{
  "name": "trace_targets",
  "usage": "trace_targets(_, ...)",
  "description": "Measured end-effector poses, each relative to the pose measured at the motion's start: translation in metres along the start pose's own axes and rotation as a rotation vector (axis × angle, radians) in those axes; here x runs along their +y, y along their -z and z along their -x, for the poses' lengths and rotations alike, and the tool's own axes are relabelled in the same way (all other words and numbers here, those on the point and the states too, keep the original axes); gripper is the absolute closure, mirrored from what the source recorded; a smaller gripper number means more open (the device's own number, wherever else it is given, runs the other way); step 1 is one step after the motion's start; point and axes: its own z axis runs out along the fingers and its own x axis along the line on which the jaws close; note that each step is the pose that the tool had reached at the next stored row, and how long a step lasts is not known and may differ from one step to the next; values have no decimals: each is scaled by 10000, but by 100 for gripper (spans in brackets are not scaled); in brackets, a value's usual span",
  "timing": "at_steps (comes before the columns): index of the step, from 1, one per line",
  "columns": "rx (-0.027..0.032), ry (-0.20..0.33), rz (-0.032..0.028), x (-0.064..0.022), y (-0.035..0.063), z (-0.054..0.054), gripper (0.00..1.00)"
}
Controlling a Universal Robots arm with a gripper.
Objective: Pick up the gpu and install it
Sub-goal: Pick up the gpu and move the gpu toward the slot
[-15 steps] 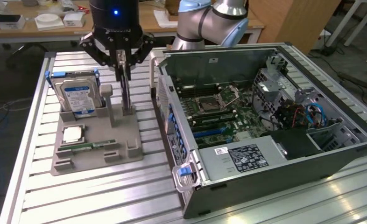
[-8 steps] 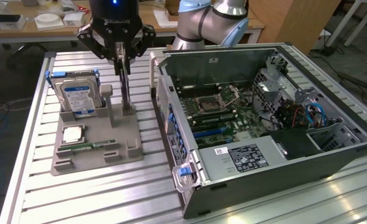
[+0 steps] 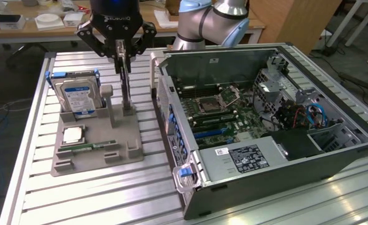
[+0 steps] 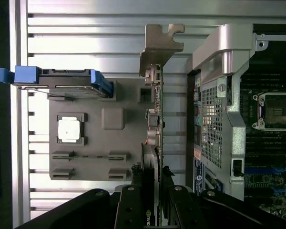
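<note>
- The gpu, a thin dark circuit card with a silver end bracket [image 3: 125, 86], stands upright in the grey plastic holder [image 3: 96, 161], on the exterior view's left of the open black computer case [image 3: 284, 183].
- The black gripper [image 3: 120, 57] pinches the gpu's top edge. A straight vertical lift should avoid snagging in the slot.

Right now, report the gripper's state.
Gripper: shut on the gpu, which stands upright at the grey holder.
</note>
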Motion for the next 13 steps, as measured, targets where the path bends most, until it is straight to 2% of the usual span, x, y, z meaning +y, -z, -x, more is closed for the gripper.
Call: trace_targets(13, 9, -7, 2, 8, -1, 308, 74)
